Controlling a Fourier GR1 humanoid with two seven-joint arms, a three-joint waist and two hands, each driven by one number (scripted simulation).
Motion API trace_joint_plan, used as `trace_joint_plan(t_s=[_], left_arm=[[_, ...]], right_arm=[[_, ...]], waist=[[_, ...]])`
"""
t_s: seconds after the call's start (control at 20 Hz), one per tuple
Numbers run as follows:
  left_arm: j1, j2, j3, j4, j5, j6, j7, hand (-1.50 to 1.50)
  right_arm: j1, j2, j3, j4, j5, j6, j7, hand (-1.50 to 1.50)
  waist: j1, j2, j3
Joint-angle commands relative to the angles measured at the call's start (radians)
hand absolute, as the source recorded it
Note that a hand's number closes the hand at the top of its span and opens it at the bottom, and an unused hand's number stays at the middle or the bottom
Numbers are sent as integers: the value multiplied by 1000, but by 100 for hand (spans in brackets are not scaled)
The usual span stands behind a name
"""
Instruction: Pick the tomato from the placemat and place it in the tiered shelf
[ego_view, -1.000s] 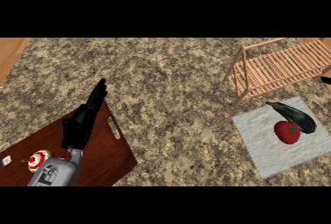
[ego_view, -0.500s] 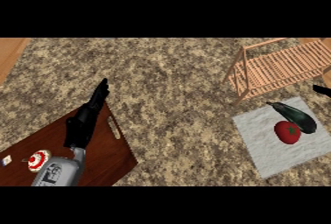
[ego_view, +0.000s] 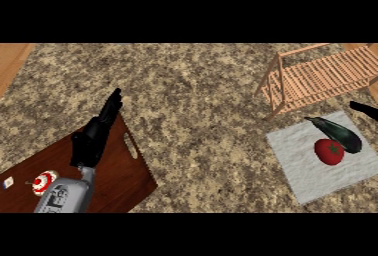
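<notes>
I count one tomato (ego_view: 329, 151), one dark eggplant (ego_view: 338, 133), one pale grey placemat (ego_view: 303, 160), one wooden tiered shelf (ego_view: 319, 79) and one dark wooden tray (ego_view: 122, 172) on my speckled desk (ego_view: 199, 100). The tomato sits on the placemat at the right, just beside the eggplant and possibly touching it; the eggplant lies aslant on the mat's upper part. The shelf stands just above the mat, near its upper corner. The tray is at the lower left, well apart from the mat, with a small red-and-white round thing (ego_view: 45, 179) on it.

My left hand (ego_view: 96, 135) hangs over the tray's upper edge, fingers straight and pointing up the view, holding nothing. Of my right hand (ego_view: 365, 110) only a black tip shows at the right edge, near the eggplant; I cannot tell how it is set.
</notes>
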Motion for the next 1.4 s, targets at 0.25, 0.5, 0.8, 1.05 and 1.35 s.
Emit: trace_joint_plan(t_s=[0.25, 0.5, 0.8, 1.05, 1.35], left_arm=[[15, -55, 4, 46, -62, 0, -38, 0], [48, -75, -10, -43, -84, -7, 12, 0], [38, -69, 40, 1, -84, -38, -34, 0], [-31, -106, 45, 64, -96, -27, -17, 0], [116, -87, 31, -139, -100, -54, 38, 0]], right_arm=[[-62, 84, 18, 96, 161, -26, -41, -150], [-26, 112, 5, 45, 210, -4, -14, -150], [-15, 136, -6, 53, 275, -3, -44, -150], [-128, 189, 22, 230, 352, -80, -75, -150], [-52, 212, 11, 229, 409, -135, -114, -150]], waist=[[4, 2, 0], [2, 0, 0], [1, 0, 0], [4, 2, 0], [7, -1, 0]])
